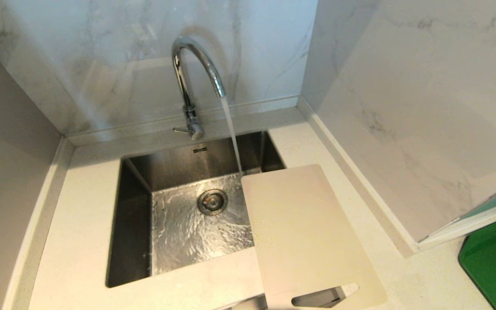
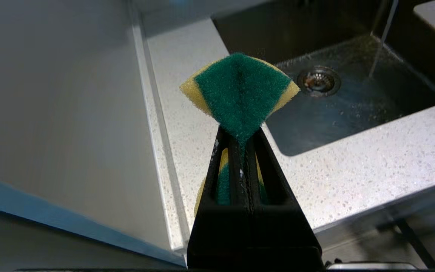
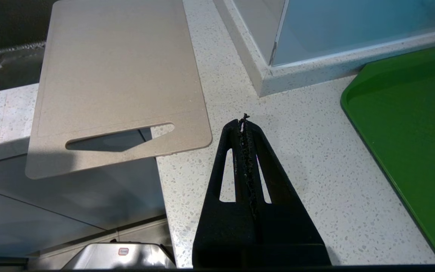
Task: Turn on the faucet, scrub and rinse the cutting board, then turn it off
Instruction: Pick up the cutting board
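Both hands pinched; left hand [image 2: 240, 141] on sponge [image 2: 240, 90]

Left gripper [image 2: 242, 145]: matte black plastic, two long fingers tapering to a narrow tip, each w/ a slot-shaped cutout, wide blocky base; few pale specks along inner edges. Right gripper [image 3: 244, 122]: same black tapered build w/ triangular cutouts; inner pads look rough, frayed, crumbly along the seam, w/ a small tuft at the tip.
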